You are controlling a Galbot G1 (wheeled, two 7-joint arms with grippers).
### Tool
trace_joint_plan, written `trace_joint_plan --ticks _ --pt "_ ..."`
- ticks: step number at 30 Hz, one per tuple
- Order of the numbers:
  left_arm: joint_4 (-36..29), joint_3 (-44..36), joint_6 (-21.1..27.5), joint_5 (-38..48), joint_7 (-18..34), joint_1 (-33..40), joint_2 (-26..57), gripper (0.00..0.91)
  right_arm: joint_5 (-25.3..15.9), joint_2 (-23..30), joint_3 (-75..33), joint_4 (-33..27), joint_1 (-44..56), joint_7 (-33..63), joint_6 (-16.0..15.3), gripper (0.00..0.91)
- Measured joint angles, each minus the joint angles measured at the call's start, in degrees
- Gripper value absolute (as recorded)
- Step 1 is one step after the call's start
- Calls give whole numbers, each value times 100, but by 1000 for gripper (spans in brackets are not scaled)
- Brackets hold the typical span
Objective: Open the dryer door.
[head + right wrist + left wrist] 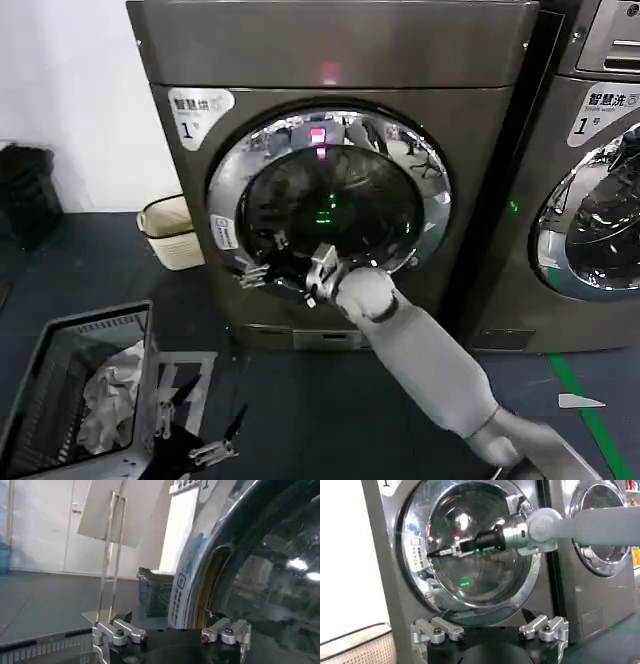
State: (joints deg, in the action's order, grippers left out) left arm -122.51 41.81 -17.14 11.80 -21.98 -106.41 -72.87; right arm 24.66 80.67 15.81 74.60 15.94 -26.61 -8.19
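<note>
Front of the dryer [480,130], a dark grey-brown front-loader with a white label marked "1" [197,108] at its upper left corner and a small pink-red light [329,72] on the top panel. The dryer door [228,190], a round porthole with a wide chrome rim around dark glass, fills the middle of the front; in the head view it lies flush with the front and looks closed.

The right gripper [258,275] reaches in from the lower right and lies against the lower left part of the door rim, its arm crossing the glass. In the left wrist view the right gripper [436,553] comes to a narrow point at the left edge of the glass, just beside a small white sticker [417,555] on the rim; its fingers are spread apart. The right wrist view looks along the door's edge [200,587], where a dark gap runs beside the chrome rim.

The left gripper [195,425] hangs low in front of the dryer, well apart from the door, with its fingers [232,425] spread. A grey laundry basket [140,330] holding pale cloth stands on the floor at the dryer's lower left. A second machine [600,290] stands to the right of the dryer.
</note>
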Motion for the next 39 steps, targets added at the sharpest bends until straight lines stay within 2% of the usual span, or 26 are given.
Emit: trace_joint_plan --ticks 8,18,28,35,39 --pt "-5 26 37 -75 37 -7 -16 907 207 179 93 -320 -209 -259 62 907" --pt "13 93 130 -243 -33 -6 -34 907 418 39 203 -171 -137 -797 21 907" --pt "76 388 410 -28 -225 177 69 907 696 -461 175 560 128 -1532 19 907" --pt "267 701 559 111 -205 331 153 907 891 -932 -52 1280 431 -2152 -252 907" --pt "403 823 738 252 -157 450 220 907 973 -1244 -188 1676 605 -2391 -298 907"
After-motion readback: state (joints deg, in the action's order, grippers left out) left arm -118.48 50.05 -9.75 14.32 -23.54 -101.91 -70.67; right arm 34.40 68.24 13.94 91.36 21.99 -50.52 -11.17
